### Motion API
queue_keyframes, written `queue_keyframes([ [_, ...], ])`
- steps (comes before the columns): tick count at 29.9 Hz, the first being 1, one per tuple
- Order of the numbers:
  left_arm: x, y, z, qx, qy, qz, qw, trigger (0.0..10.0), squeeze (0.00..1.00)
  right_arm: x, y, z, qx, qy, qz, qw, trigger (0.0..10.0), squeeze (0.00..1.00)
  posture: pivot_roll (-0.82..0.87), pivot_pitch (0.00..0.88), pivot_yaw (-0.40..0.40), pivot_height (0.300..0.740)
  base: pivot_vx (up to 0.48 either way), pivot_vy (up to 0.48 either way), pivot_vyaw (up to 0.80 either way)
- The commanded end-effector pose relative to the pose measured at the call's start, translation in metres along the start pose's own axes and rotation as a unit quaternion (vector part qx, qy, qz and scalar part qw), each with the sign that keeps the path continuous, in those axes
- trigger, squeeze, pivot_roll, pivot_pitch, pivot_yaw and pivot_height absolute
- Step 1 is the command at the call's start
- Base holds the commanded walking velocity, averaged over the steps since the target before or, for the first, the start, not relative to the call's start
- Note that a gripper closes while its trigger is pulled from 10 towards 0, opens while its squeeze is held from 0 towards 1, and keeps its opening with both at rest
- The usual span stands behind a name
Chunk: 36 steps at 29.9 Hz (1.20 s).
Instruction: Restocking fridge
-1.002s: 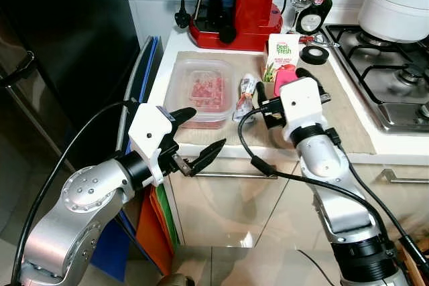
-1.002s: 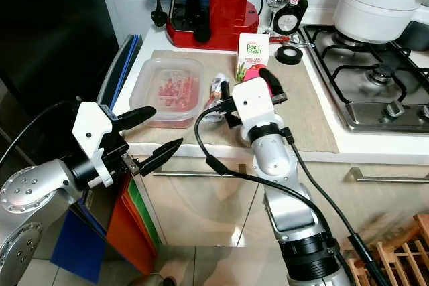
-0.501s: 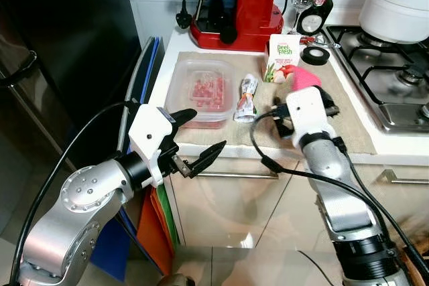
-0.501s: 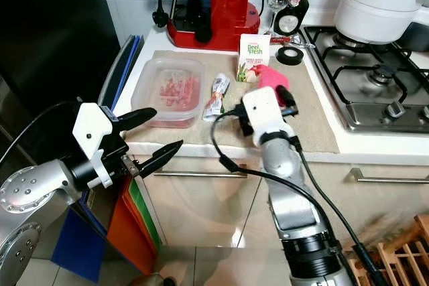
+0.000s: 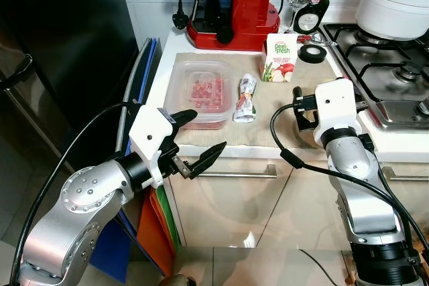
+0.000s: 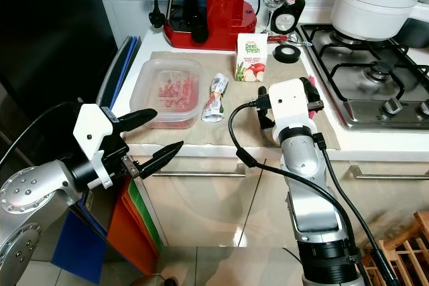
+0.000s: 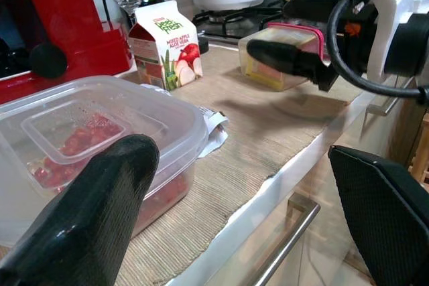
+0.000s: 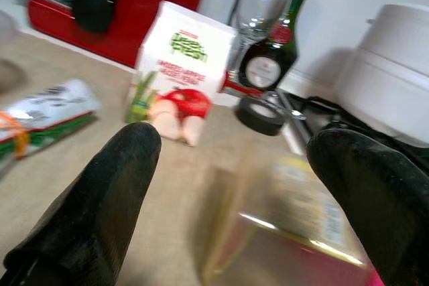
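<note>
My right gripper (image 7: 295, 45) clamped a pink-lidded box (image 7: 285, 55) at centre right, above the mat (image 5: 281, 108); my left gripper (image 5: 201, 140) hung spread apart, lower left.

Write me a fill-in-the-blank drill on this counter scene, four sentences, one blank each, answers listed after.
1. The right claw holds a small container with a ____ lid.
2. The clear tub of red pieces sits to the robot's ____ of the wrapped packet.
3. The juice carton stands in front of the ____ coffee machine.
4. The left claw hovers in front of the counter edge with its fingers ____.

Answers: pink; left; red; open
</note>
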<state>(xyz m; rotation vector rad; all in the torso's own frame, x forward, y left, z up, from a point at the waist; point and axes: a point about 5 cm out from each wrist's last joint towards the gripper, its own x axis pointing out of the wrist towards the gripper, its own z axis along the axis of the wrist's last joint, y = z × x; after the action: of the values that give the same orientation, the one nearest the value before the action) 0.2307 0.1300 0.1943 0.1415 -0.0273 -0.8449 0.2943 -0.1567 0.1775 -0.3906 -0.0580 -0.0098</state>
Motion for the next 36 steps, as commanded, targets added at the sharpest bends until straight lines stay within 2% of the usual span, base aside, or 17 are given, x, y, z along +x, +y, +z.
queue_keyframes([
  [1,0.001,0.0,-0.001,0.001,0.005,-0.006,1.0,10.0,0.0,-0.001,0.003,0.009,0.004,-0.026,0.014,1.0,10.0,0.0,0.1,0.021,0.052,0.74,0.0,0.0,0.0],
  [5,0.001,0.0,-0.001,0.002,0.005,-0.005,1.0,10.0,0.0,-0.001,0.008,0.013,-0.013,-0.04,0.028,0.999,10.0,0.0,0.1,0.02,0.052,0.74,0.0,0.0,0.0],
  [10,0.001,0.0,0.0,0.003,0.005,-0.005,1.0,10.0,0.0,0.005,-0.006,0.005,0.016,-0.026,-0.057,0.998,10.0,0.0,0.11,0.022,0.056,0.74,0.0,0.0,0.0],
  [11,0.001,0.0,0.0,0.003,0.006,-0.006,1.0,10.0,0.0,0.006,-0.008,0.002,0.025,-0.02,-0.069,0.997,10.0,0.67,0.11,0.022,0.055,0.74,0.0,0.0,0.0],
  [12,0.002,0.0,0.0,0.004,0.006,-0.006,1.0,10.0,0.0,0.007,-0.01,-0.001,0.037,-0.015,-0.077,0.996,10.0,1.0,0.11,0.022,0.055,0.74,0.0,0.0,0.0],
  [16,0.002,0.0,0.0,0.004,0.006,-0.007,1.0,10.0,0.0,0.011,-0.014,-0.009,0.055,0.005,-0.082,0.995,10.0,1.0,0.11,0.021,0.057,0.74,0.0,0.0,0.0],
  [19,0.002,0.0,0.0,0.004,0.006,-0.009,1.0,10.0,0.0,0.015,-0.012,-0.018,0.1,0.032,-0.071,0.992,10.0,1.0,0.11,0.021,0.058,0.74,0.0,0.0,0.0],
  [23,0.002,0.0,0.0,0.004,0.006,-0.01,1.0,10.0,0.0,0.019,-0.014,-0.024,0.122,0.037,-0.071,0.989,10.0,1.0,0.11,0.02,0.059,0.74,0.0,0.0,0.0],
  [32,0.001,0.0,0.0,0.004,0.006,-0.009,1.0,10.0,0.0,0.027,-0.026,-0.023,0.113,0.029,-0.094,0.989,10.0,1.0,0.12,0.02,0.055,0.74,0.0,0.0,0.0],
  [35,0.0,0.0,0.0,0.005,0.007,-0.009,1.0,10.0,0.0,0.026,-0.029,-0.016,0.106,0.014,-0.096,0.99,10.0,1.0,0.12,0.018,0.054,0.74,0.0,0.0,0.0],
  [36,0.0,0.001,0.001,0.006,0.007,-0.008,1.0,10.0,0.0,0.026,-0.032,-0.008,0.106,-0.002,-0.09,0.99,10.0,1.0,0.12,0.018,0.055,0.74,0.0,0.0,0.0],
])
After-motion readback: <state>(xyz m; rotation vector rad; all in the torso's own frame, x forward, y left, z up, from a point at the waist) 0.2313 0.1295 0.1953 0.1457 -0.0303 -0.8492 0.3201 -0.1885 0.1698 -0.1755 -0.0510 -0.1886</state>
